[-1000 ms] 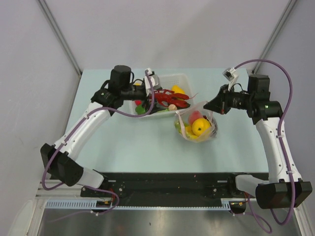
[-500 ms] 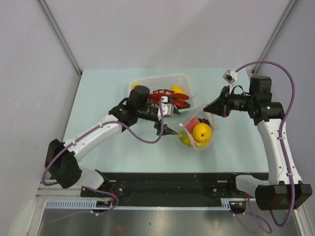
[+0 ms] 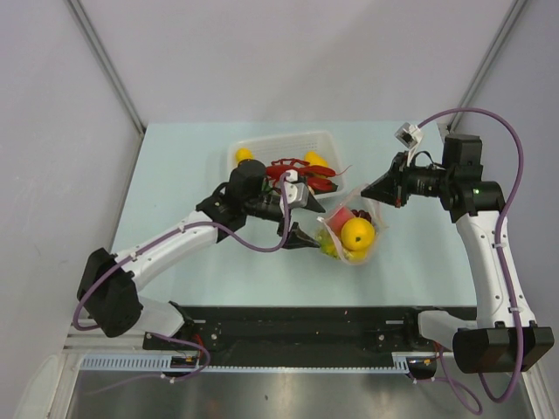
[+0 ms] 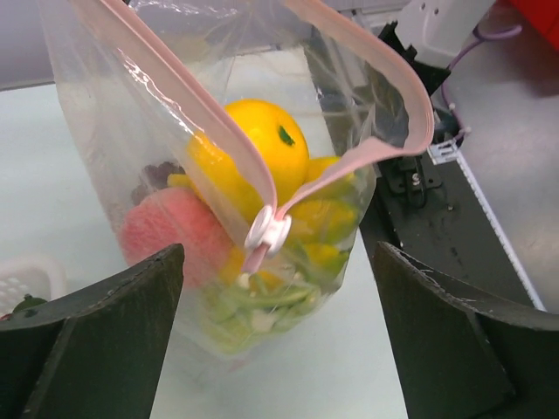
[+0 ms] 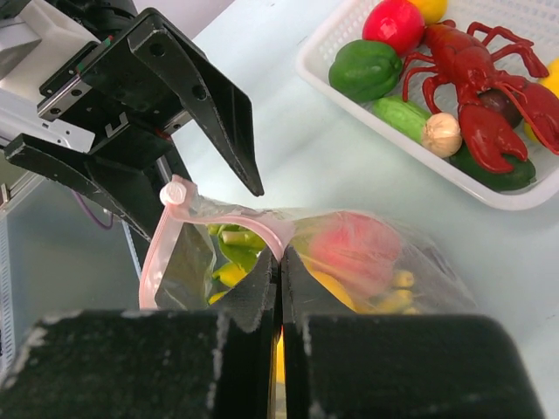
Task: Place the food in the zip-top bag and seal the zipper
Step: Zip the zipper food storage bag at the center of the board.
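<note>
The zip-top bag (image 3: 351, 236) stands on the table and holds food: a yellow-orange round fruit (image 4: 253, 144), a pink peach (image 4: 170, 231) and a green stalk (image 4: 262, 301). Its pink zipper (image 4: 188, 105) gapes open, with a white slider (image 4: 268, 230) at the near end. My right gripper (image 3: 377, 188) is shut on the zipper strip (image 5: 288, 240) and holds that edge up. My left gripper (image 3: 303, 229) is open and empty, just left of the bag, and the slider lies ahead between its fingers (image 4: 96, 336). The peach also shows in the right wrist view (image 5: 354, 249).
The white basket (image 3: 325, 138) stands behind the bag. It holds a red lobster (image 5: 476, 83), a green pepper (image 5: 365, 68), a red tomato (image 5: 395, 23), a cucumber (image 5: 397, 115) and a garlic bulb (image 5: 441, 133).
My left arm has swung out of the basket down to the bag's left side, jaws open towards the slider. The bag has been pulled more upright. My right gripper has barely moved.
</note>
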Robot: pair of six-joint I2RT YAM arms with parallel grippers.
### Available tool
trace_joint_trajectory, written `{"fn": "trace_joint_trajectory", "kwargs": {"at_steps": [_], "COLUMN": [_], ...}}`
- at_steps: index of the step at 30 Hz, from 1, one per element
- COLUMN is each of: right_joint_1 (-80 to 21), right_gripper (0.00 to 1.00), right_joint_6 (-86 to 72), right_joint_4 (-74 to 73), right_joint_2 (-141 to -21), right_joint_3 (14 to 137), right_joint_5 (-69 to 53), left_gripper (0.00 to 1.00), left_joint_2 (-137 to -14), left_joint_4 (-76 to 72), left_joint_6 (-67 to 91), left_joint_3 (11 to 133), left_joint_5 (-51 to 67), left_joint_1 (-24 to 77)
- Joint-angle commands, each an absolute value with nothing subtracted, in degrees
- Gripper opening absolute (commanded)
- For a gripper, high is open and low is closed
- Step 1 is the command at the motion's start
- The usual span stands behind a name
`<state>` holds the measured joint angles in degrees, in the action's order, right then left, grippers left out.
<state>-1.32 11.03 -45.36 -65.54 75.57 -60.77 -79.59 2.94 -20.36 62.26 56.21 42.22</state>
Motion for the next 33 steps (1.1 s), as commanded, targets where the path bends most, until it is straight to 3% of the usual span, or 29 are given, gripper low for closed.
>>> {"fn": "trace_joint_trajectory", "kwargs": {"at_steps": [1,2,3,5,6,8,9,10,13,15,16,17,18,21,25,30,33], "right_joint_1": [-1.7,-1.7,-1.7,-1.7,-1.7,-1.8,-1.8,-1.9,-2.9,-3.7,-4.5,-4.8,-5.1,-5.3,-6.2,-17.4,-23.4], "right_gripper": [0.0,0.0,0.0,0.0,0.0,0.0,0.0,0.0,0.01,0.08,0.16,0.26,0.59,0.99,1.0,0.99,0.85], "right_joint_6": [10.2,10.1,10.0,10.0,10.0,10.1,10.4,10.5,11.2,11.8,13.1,13.7,14.3,13.1,16.5,28.7,32.2], "right_joint_4": [-41.6,-41.6,-41.5,-41.2,-41.0,-41.0,-41.0,-41.0,-40.1,-39.6,-39.4,-39.4,-39.4,-37.3,-36.1,-38.8,-39.3], "right_joint_2": [-64.4,-64.5,-64.5,-64.6,-64.7,-65.1,-65.5,-65.9,-66.6,-67.1,-67.0,-66.9,-66.6,-65.2,-63.7,-63.6,-64.5], "right_joint_3": [78.2,78.2,78.2,78.2,78.2,78.2,78.2,78.2,78.2,78.2,78.2,78.3,78.3,79.4,83.4,88.5,89.5], "right_joint_5": [-62.2,-62.4,-62.4,-62.4,-62.5,-62.8,-63.0,-63.2,-63.9,-64.2,-63.9,-63.6,-63.2,-58.5,-55.9,-48.7,-46.8], "left_gripper": [0.89,0.84,0.7,0.53,0.37,0.22,0.06,0.0,0.0,0.0,0.0,0.0,0.0,0.0,0.0,0.0,0.0], "left_joint_2": [-79.2,-79.4,-79.6,-79.5,-79.2,-77.2,-76.4,-74.9,-72.9,-71.8,-71.6,-71.5,-71.5,-72.9,-74.2,-76.7,-76.8], "left_joint_4": [-9.7,-11.1,-12.6,-12.6,-11.9,-10.6,-10.1,-9.2,-7.0,-4.6,-3.4,-2.3,-0.5,7.6,12.9,18.2,18.5], "left_joint_6": [-8.4,-5.4,-3.8,-2.0,-2.4,-3.5,-3.7,-3.5,-2.5,-0.7,-0.4,1.0,1.4,1.7,1.6,0.8,-1.5], "left_joint_3": [60.2,59.7,59.6,59.4,59.3,58.5,58.5,58.5,59.4,61.3,62.2,64.1,65.1,69.0,71.9,77.2,78.2], "left_joint_5": [56.9,56.3,55.4,54.3,54.1,52.6,51.8,51.1,48.8,46.7,46.1,45.4,44.3,42.6,37.7,35.6,35.9], "left_joint_1": [42.7,42.8,42.8,42.8,42.8,42.8,42.8,42.8,42.8,42.8,42.8,42.8,42.8,42.8,42.8,43.0,43.2]}}
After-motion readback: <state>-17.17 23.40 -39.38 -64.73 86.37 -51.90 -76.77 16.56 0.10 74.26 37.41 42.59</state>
